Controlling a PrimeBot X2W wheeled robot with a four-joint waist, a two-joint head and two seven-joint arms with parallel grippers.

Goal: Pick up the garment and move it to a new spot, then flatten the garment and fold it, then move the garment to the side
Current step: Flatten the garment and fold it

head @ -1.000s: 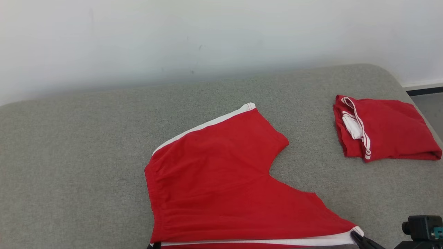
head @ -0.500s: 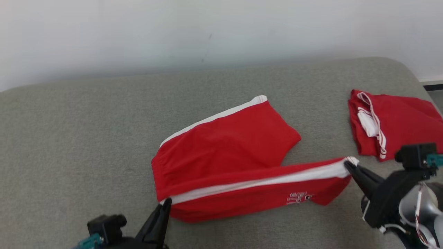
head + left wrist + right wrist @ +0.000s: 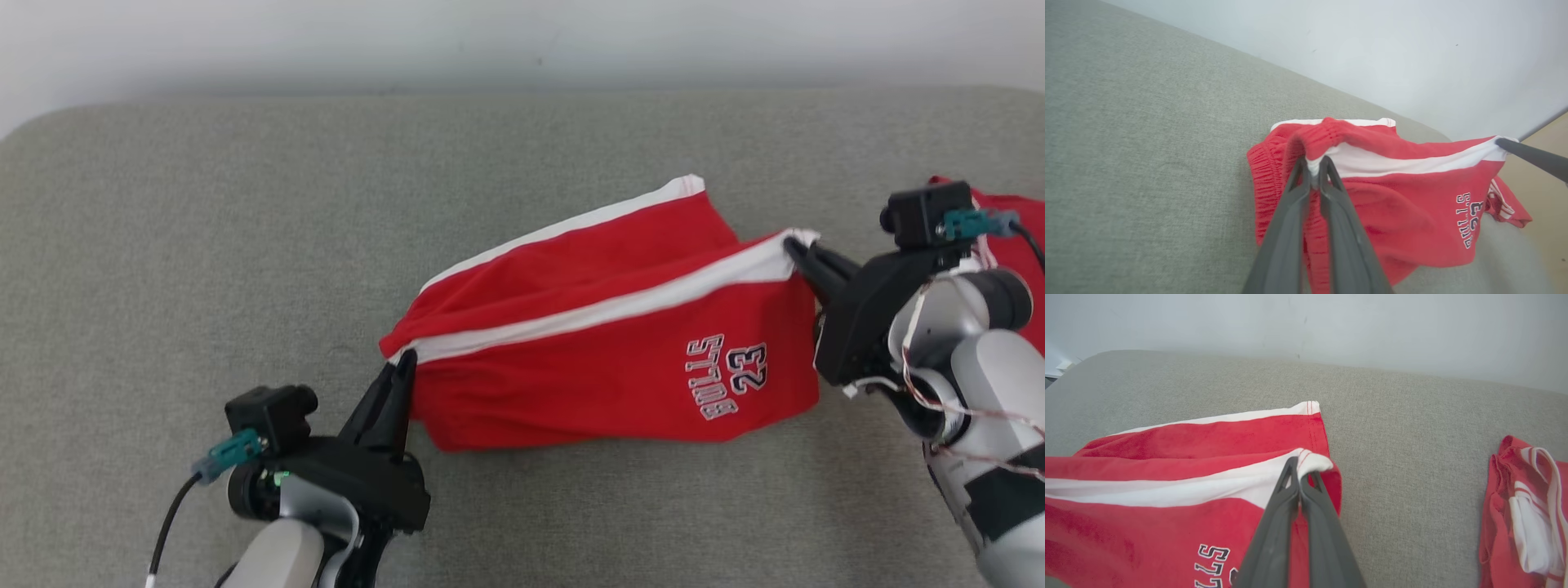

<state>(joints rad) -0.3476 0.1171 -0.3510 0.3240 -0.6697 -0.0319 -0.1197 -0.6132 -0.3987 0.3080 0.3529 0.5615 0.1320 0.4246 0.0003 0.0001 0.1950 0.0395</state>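
Red athletic shorts [image 3: 604, 359] with white side stripes hang stretched between two robot grippers at the centre of the head view, over a grey fabric cushion [image 3: 163, 245]. At the lower left of that frame, the left gripper [image 3: 406, 360] has its dark fingers pinched tight on a corner of the elastic waistband; the left wrist view shows the gathered band bunched over the fingertips. At the right of the frame, the right gripper [image 3: 793, 243] is clamped on the white-trimmed hem corner of one leg, its fingers pressed together around the cloth in the right wrist view. The raised front panel carries white lettering and the number 23, both sideways from the head camera, and hangs below the stripe. The far leg lies flat on the cushion behind it. A second red garment [image 3: 1523, 514], folded, rests on the cushion at the lower right of the right wrist view, apart from the shorts. A white wall [image 3: 522, 33] runs along the top.
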